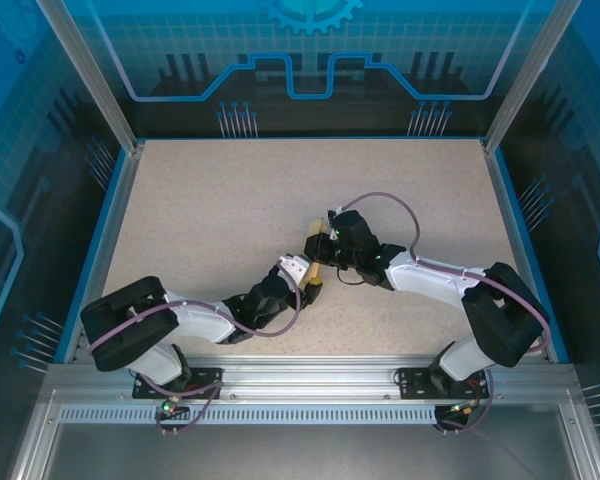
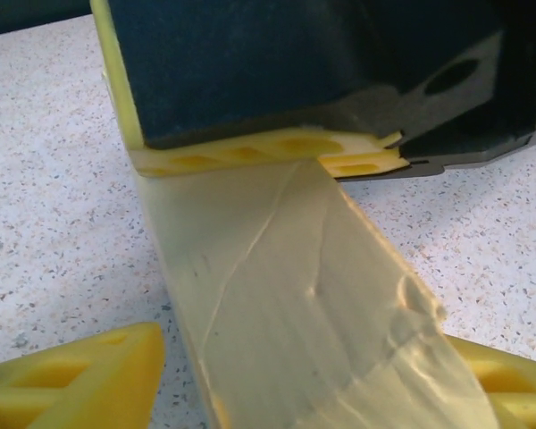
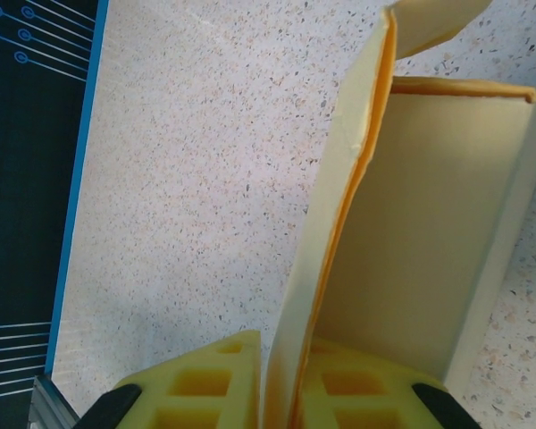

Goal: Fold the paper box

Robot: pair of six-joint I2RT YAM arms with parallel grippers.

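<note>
The paper box (image 1: pixel 318 236) is pale yellow card, partly folded, held up off the speckled table between the two arms at mid-table. In the right wrist view the box (image 3: pixel 429 223) shows an open cavity with upright walls. My right gripper (image 3: pixel 290 350) is shut on a doubled wall panel standing edge-on between its yellow fingers. In the left wrist view a long creased panel of the box (image 2: pixel 286 286) runs from my right gripper's fingers (image 2: pixel 250 154) down between my left gripper (image 2: pixel 308 357). Its jaws straddle the panel, and a thin gap shows at the left finger (image 2: pixel 71 380). From above, left gripper (image 1: pixel 308 283) and right gripper (image 1: pixel 325 250) nearly meet.
The speckled table (image 1: pixel 210 210) has a raised blue rim (image 1: pixel 108 240) on three sides, with glass walls and metal posts (image 1: pixel 85 70) beyond. An aluminium rail (image 1: pixel 300 385) carries both arm bases at the near edge. The rim (image 3: pixel 76 223) also lies left of my right gripper.
</note>
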